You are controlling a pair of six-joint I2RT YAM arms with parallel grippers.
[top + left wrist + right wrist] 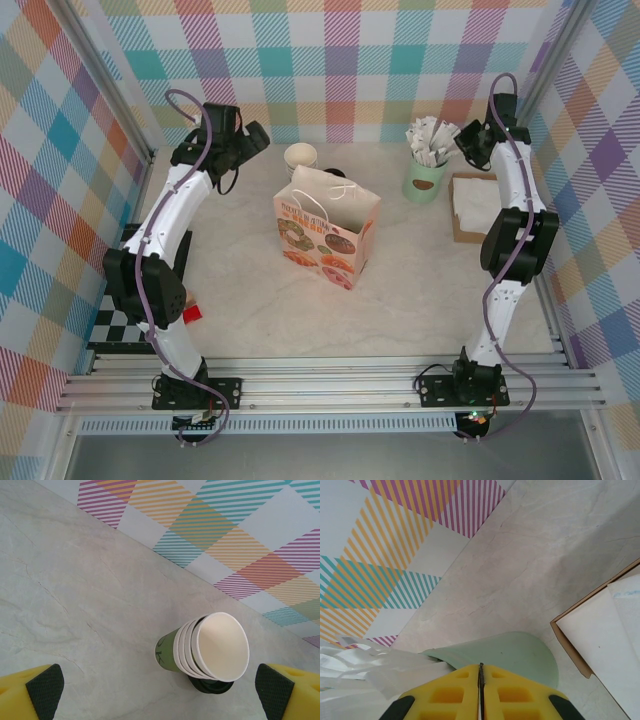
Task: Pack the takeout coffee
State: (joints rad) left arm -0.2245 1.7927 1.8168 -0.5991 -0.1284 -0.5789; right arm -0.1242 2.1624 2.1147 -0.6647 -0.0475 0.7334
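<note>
The left fingers point(44, 692) stand wide apart, facing the stack of cups point(200, 647) at the lower right of their view. A black cup lid peeks out just behind it, on the bench point(75, 605) near the paper bag point(325, 225). The right fingers point(455, 695) are pressed together above the mint mug point(510, 652). I'd judge the coffee is not yet grasped, and all the packing is left.
</note>
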